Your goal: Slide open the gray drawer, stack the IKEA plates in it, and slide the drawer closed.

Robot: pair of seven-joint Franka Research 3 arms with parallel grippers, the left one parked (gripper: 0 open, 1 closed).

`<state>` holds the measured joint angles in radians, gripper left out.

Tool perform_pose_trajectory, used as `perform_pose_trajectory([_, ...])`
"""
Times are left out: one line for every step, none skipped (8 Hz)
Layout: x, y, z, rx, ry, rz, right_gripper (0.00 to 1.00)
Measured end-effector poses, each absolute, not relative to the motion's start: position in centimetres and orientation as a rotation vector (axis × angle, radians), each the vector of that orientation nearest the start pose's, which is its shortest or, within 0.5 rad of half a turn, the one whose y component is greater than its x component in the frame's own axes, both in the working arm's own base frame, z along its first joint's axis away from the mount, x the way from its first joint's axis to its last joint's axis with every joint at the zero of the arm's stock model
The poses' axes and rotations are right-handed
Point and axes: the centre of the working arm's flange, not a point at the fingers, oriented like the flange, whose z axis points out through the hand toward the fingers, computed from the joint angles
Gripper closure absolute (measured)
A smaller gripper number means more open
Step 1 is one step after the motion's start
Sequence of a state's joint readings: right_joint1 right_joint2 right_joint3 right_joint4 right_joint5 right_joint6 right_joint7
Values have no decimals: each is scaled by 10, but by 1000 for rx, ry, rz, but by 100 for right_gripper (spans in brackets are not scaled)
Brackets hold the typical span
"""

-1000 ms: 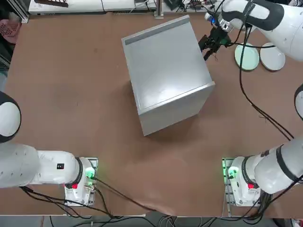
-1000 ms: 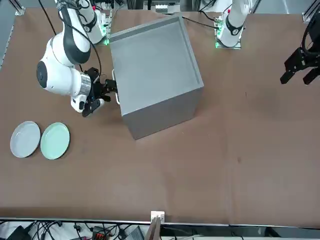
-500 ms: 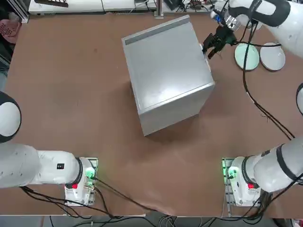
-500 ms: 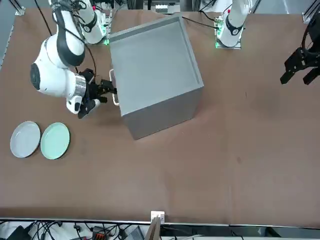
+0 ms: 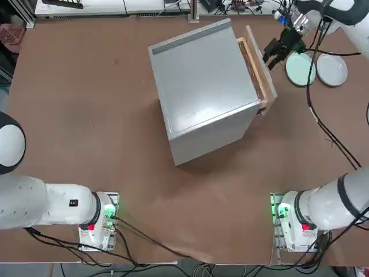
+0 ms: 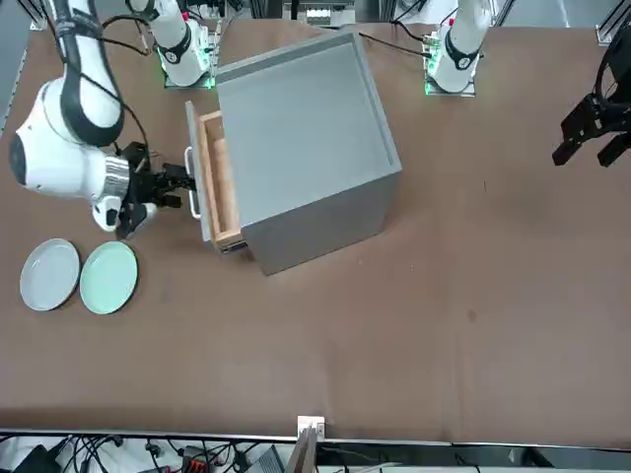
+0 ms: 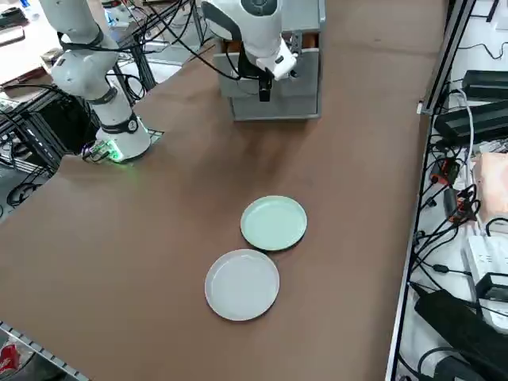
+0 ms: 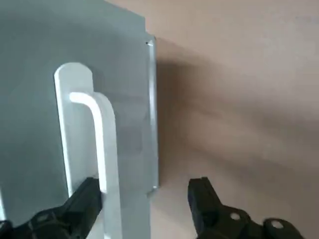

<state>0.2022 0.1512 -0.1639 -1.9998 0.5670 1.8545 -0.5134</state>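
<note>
The gray metal cabinet (image 5: 202,86) stands mid-table, and its gray drawer (image 5: 256,66) sticks out a short way, showing light wood sides (image 6: 219,182). My right gripper (image 6: 173,187) is open at the drawer's front panel (image 8: 40,99). The white bar handle (image 8: 102,134) lies between its fingers, close to one fingertip (image 8: 89,191). Two IKEA plates lie flat side by side on the table beyond the gripper and apart from it: the mint green one (image 5: 300,69) nearer the drawer, the white one (image 5: 332,69) farther out. Both plates also show in the right side view, mint (image 7: 274,222) and white (image 7: 242,284).
The right arm's black cable (image 5: 311,115) hangs over the table between the drawer and the arm's base (image 5: 291,222). Cables and power strips (image 7: 468,119) run along the floor past the table's right edge. Bare brown tabletop (image 6: 444,296) stretches on the cabinet's other sides.
The drawer was shut a second ago and now stands partly pulled out. My right gripper has moved away from the cabinet toward the plates, drawing the handle with it.
</note>
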Motion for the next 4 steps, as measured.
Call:
perform_pose_trajectory([553,48,374,-2574,-396,212,0])
perform_pose_trajectory([554,33,377,-2601,-396,212,0])
perform_pose_trajectory([554,20,379,-2629,-399,215,0])
perform_pose_trajectory([554,8,381,-2653,-395,214,0])
